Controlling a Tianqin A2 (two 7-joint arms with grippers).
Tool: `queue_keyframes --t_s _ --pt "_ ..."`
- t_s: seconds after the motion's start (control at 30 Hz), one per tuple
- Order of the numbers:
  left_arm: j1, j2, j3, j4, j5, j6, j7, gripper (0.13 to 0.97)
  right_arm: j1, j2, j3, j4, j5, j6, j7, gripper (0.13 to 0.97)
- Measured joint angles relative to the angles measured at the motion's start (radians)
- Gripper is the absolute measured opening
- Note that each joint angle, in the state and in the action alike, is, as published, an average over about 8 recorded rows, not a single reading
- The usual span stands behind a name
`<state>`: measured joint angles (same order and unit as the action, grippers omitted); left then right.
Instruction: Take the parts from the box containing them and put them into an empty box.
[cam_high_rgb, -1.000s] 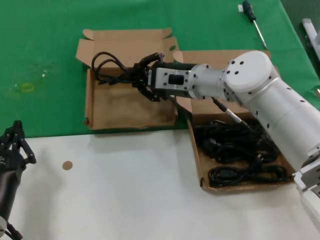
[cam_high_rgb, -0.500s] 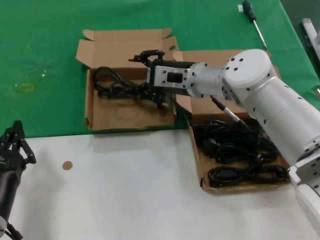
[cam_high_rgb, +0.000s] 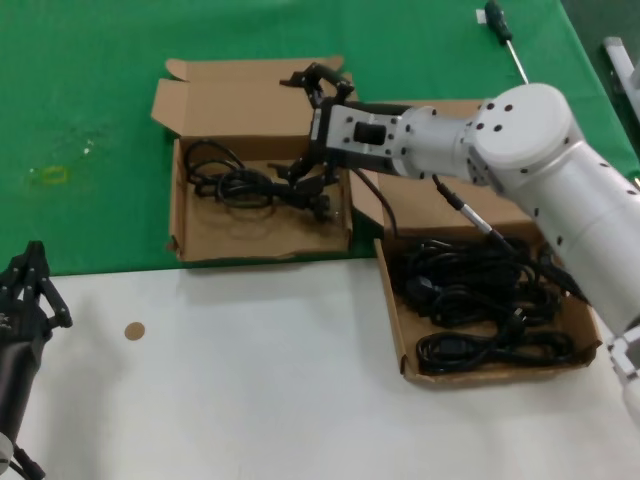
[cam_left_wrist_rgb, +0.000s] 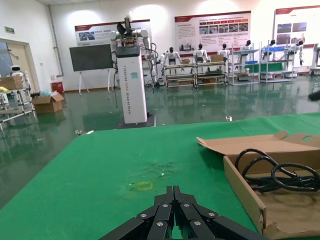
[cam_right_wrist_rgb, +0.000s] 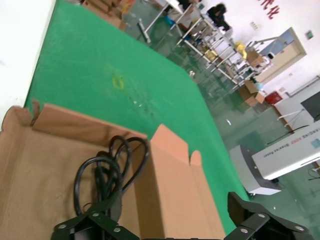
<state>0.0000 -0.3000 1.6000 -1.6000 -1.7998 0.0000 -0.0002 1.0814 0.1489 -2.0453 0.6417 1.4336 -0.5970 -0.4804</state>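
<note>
One black cord bundle (cam_high_rgb: 245, 183) lies loose in the smaller brown box (cam_high_rgb: 260, 235) at the left. My right gripper (cam_high_rgb: 302, 128) hovers over that box's right end, open and empty, jaws wide apart just above the cord. In the right wrist view the cord (cam_right_wrist_rgb: 100, 170) lies on the box floor (cam_right_wrist_rgb: 30, 170) beyond the open gripper (cam_right_wrist_rgb: 170, 220). Several more cords (cam_high_rgb: 480, 300) fill the larger box (cam_high_rgb: 393, 320) at the right. My left gripper (cam_high_rgb: 28, 290) is parked at the lower left, shut and empty (cam_left_wrist_rgb: 175, 192); its view shows the smaller box (cam_left_wrist_rgb: 242, 187) and the cord (cam_left_wrist_rgb: 280, 175).
A screwdriver (cam_high_rgb: 503, 30) lies on the green mat at the back right. A small round brown spot (cam_high_rgb: 133, 330) marks the white table in front. A yellow mark (cam_high_rgb: 50, 176) sits on the mat at the left. The smaller box's lid (cam_high_rgb: 250, 95) stands open behind it.
My right gripper let go of the cord bundle, which now lies in the smaller box. The jaws opened wide and the gripper rose and drew back a little to the right.
</note>
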Motion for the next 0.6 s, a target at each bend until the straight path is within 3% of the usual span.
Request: queue_keyframes --t_s 0.3,0.6 --pt "0.0 0.0 0.0 0.0 0.0 0.0 0.0 0.155 -0.024 0.027 0.003 0.065 -0.003 -0.003 0.05 0.789" --pt "0.0 0.0 0.0 0.0 0.0 0.0 0.0 0.198 -0.111 0.037 0.039 0.138 0.027 0.046 0.085 0.912"
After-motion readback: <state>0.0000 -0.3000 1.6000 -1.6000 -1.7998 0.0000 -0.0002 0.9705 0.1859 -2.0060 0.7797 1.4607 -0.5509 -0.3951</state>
